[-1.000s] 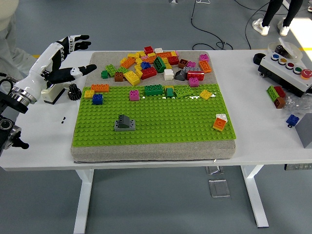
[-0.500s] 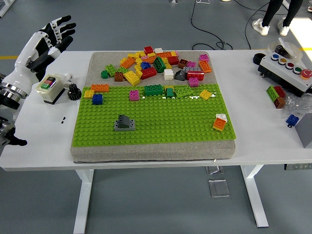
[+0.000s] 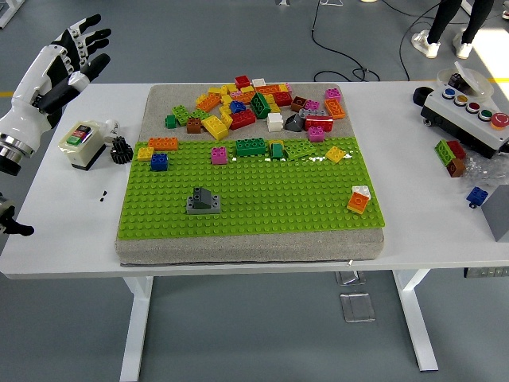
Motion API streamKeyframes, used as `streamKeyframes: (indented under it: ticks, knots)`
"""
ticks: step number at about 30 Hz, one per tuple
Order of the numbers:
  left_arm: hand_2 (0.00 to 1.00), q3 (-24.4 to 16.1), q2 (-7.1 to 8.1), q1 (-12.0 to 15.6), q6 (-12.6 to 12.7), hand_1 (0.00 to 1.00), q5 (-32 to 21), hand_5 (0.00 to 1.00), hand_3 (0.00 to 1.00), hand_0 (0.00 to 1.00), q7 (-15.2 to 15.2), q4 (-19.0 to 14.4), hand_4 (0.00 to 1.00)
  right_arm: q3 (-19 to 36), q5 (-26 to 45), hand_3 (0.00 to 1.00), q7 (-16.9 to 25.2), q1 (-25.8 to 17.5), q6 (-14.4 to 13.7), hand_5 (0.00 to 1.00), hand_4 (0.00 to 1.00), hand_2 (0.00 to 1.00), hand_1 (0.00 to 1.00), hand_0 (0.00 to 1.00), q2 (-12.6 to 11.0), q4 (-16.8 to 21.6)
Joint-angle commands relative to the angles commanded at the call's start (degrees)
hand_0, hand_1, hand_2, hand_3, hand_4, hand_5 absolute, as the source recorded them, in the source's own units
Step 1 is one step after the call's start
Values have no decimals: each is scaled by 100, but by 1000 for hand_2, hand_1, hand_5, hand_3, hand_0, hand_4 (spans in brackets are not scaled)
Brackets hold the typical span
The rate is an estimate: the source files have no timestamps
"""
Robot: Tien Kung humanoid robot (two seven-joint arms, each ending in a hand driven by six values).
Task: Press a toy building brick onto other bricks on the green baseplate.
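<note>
The left hand (image 3: 70,49) hung above the table's far-left corner, fingers spread wide, holding nothing and touching nothing. Well apart to its right lay the green baseplate (image 3: 262,207), a grey brick stack (image 3: 203,201) standing on it, loose bricks (image 3: 254,103) heaped behind.

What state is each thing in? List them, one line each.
left hand: raised at the table's far-left corner, fingers spread, holding nothing
green baseplate: flat on a grey pad, mostly bare
grey brick: pressed upright on the baseplate, alone
orange and white brick: tilted at the baseplate's right edge
loose brick pile: jumbled behind the baseplate
switch box: resting on the table, untouched
</note>
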Motion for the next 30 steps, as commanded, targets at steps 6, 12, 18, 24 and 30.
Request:
streamKeyframes:
  ticks: [6, 12, 18, 24, 30]
  knots:
    - [923, 10, 22, 33, 11, 941, 2, 754, 971, 998, 0, -3, 998, -32, -4, 665, 5, 0, -2, 484, 932, 728, 685, 751, 21, 0]
    - [920, 28, 34, 57, 56, 934, -36, 756, 972, 998, -16, 13, 998, -87, -1, 662, -12, -2, -15, 481, 928, 727, 685, 752, 36, 0]
    - [908, 52, 49, 81, 129, 914, -84, 749, 965, 997, -9, 13, 998, -147, -4, 660, -34, -17, -28, 478, 922, 727, 685, 751, 50, 0]
    - [889, 62, 52, 128, 145, 895, -122, 734, 957, 960, 14, 6, 998, -215, -13, 656, -39, -12, -36, 475, 916, 727, 684, 750, 47, 0]
    - [869, 5, 86, 214, 200, 883, -144, 737, 951, 936, -1, -29, 998, -239, -52, 651, -37, 11, -44, 473, 913, 726, 683, 751, 59, 0]
